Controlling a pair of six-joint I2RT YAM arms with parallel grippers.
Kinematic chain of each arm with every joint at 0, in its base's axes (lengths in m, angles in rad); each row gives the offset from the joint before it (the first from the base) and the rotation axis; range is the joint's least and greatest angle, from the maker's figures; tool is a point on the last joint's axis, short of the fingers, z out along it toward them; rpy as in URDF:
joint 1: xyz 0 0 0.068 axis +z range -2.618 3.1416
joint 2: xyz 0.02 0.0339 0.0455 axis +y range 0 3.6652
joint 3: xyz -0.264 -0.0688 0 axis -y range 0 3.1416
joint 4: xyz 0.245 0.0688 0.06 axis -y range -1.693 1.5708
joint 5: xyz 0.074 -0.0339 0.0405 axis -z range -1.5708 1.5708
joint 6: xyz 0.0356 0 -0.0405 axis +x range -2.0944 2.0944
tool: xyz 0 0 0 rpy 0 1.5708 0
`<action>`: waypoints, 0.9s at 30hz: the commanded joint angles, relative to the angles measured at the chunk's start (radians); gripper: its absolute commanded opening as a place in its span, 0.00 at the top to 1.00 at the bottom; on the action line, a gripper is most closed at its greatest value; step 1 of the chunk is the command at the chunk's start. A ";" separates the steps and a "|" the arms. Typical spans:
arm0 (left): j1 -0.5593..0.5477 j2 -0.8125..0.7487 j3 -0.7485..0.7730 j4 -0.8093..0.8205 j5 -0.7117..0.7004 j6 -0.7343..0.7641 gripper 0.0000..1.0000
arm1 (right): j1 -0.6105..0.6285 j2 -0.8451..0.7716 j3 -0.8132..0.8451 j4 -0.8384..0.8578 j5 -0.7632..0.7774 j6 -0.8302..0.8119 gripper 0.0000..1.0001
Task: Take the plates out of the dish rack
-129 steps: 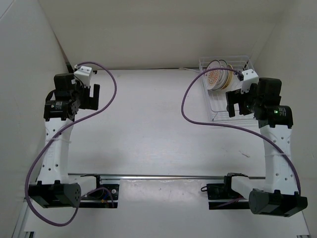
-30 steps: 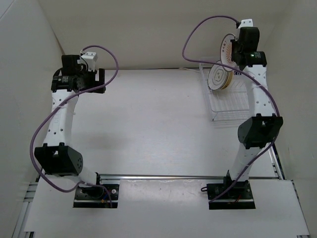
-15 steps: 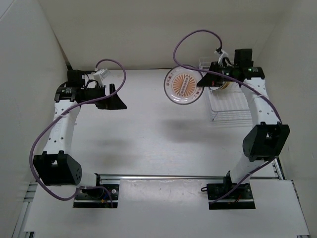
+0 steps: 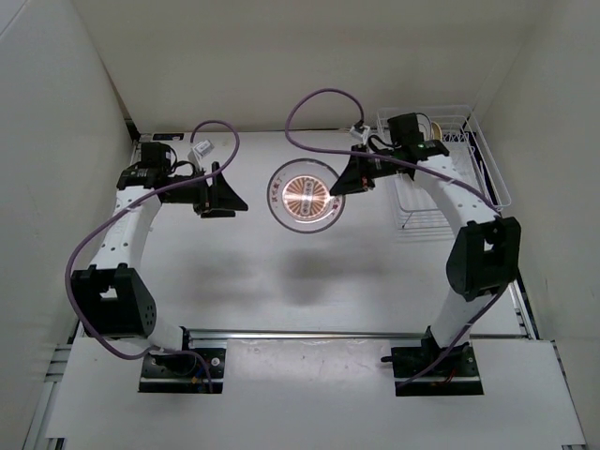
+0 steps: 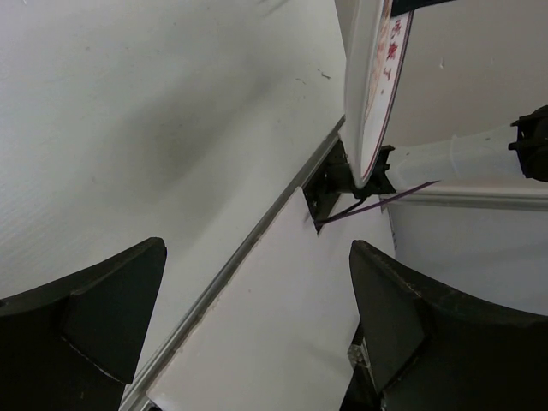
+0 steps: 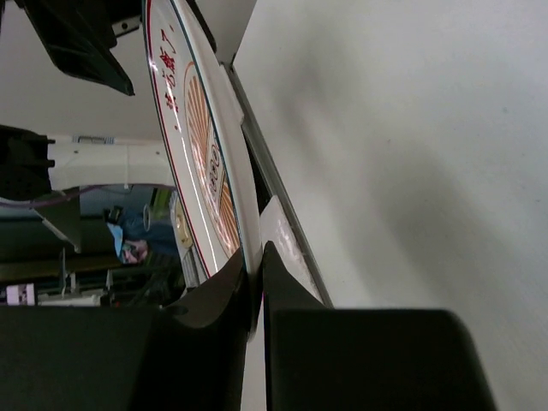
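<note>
The table (image 4: 281, 281) is white, matte and flat, with pale walls on 3 sides. The rack (image 4: 427, 214) stands on it at the far right corner, just to the right of the right gripper (image 4: 339, 186) and well apart from the left gripper (image 4: 232, 194). Below the plate (image 4: 305, 194) clamped in the right gripper, a soft grey shadow (image 4: 309, 267) falls on the surface, nearer than both grippers. Nearer still, a metal rail (image 4: 309, 333) runs along the table's near edge, with 2 dark base plates (image 4: 183, 368) fixed just in front of it.
</note>
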 commanded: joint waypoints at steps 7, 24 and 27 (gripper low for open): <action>0.000 0.044 0.031 0.054 0.061 -0.030 0.01 | 0.086 0.124 0.073 0.081 -0.052 0.031 1.00; 0.000 0.149 0.082 0.063 0.017 -0.030 0.07 | 0.200 0.287 0.249 0.132 -0.052 0.102 1.00; 0.000 0.160 0.091 0.063 0.006 -0.030 0.32 | 0.210 0.296 0.260 0.143 -0.052 0.112 1.00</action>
